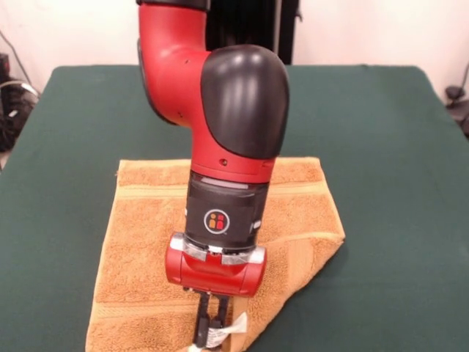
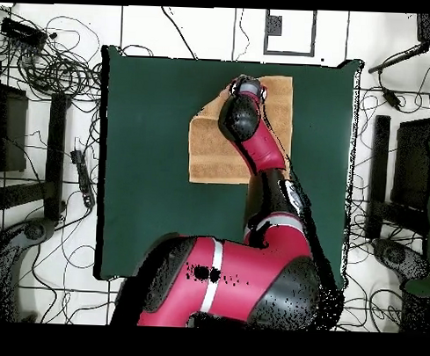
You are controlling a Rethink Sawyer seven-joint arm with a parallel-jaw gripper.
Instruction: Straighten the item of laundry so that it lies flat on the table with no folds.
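Observation:
The orange-tan towel [image 1: 146, 249] lies on the dark green table [image 1: 396, 147], toward its near edge in the front view. Its near right corner is folded in, which leaves a diagonal edge. A woven band runs across its far end. My gripper [image 1: 212, 328] points down at a slant at the towel's near edge, by the folded part. Its fingers stand close together on the cloth, with the small white tag [image 1: 229, 328] beside them. In the overhead view the towel [image 2: 215, 154] lies under my arm and the gripper [image 2: 248, 83] is at its top edge.
The table [image 2: 140, 165] stretches well beyond the towel on both sides. My arm's black elbow [image 1: 245, 99] hangs over the towel's middle and hides part of it. Cables and stands [image 2: 55, 74] lie on the floor around the table.

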